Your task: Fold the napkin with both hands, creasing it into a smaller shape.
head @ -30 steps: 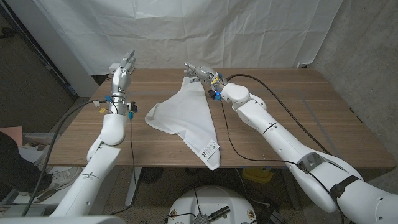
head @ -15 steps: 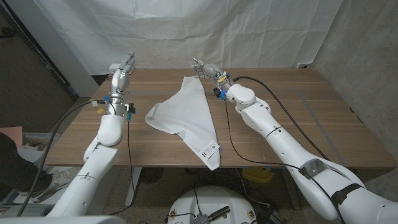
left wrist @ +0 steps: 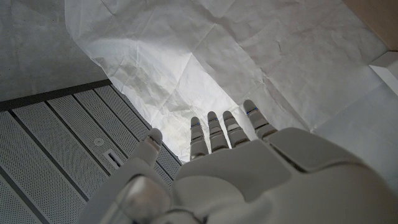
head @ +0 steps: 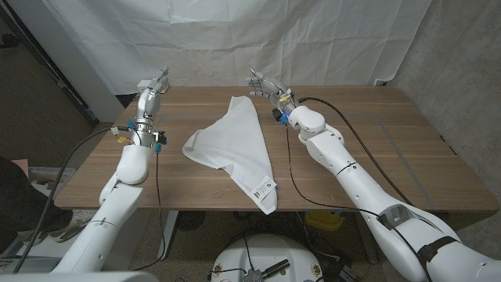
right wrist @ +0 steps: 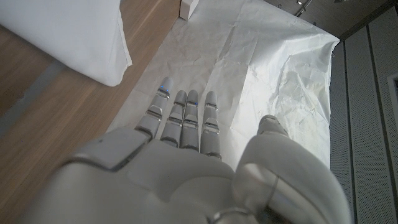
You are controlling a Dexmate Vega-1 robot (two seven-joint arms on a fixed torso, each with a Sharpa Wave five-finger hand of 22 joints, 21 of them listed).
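Head view shows the napkin [head: 235, 149] lying loosely folded, both the left hand [head: 151, 86] and right hand [head: 264, 84] raised with fingers apart, holding nothing. Next, I judge, both must descend and grip its corners.

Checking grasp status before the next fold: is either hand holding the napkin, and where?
Nothing is held. Left hand and right hand are open, apart from the napkin.

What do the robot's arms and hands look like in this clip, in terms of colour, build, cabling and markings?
Both arms are glossy white with rounded shells. The left hand and right hand are pale grey and white with segmented fingers. Black cables run loose along each forearm, and small blue fittings sit at the wrists. The right arm has a grey patch and a black band near its upper end.
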